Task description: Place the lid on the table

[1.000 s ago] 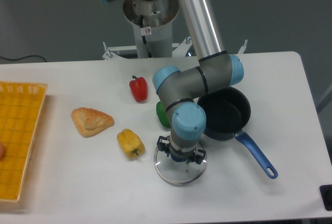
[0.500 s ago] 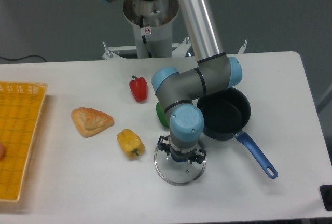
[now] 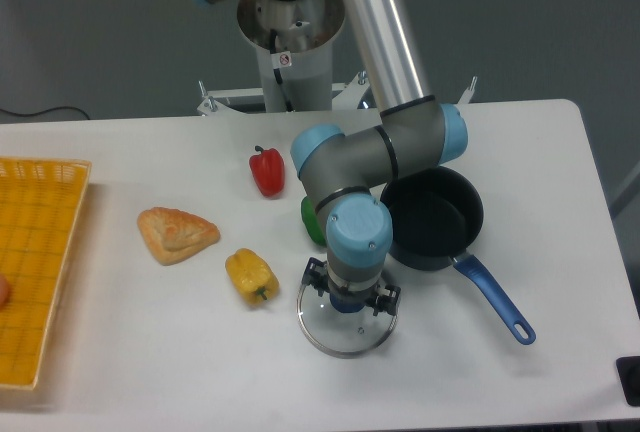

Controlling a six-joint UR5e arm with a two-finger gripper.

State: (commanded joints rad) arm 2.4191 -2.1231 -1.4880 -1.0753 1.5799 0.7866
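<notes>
The lid (image 3: 345,335), round clear glass with a thin metal rim, lies flat on the white table (image 3: 150,352), just left of the black pan (image 3: 435,217). My gripper (image 3: 348,300) points straight down over the lid's centre. Its dark jaws stand spread to either side of the blue knob, which the wrist mostly hides. The jaws look open. The lid rests on the tabletop by itself.
The pan's blue handle (image 3: 495,302) points to the front right. A yellow pepper (image 3: 250,275), a red pepper (image 3: 266,170), a green pepper (image 3: 313,220) half behind the arm, and a pastry (image 3: 175,233) lie to the left. A yellow mesh tray (image 3: 35,262) is at the left edge.
The wrist has barely moved. The lid has stayed in the same spot on the table.
</notes>
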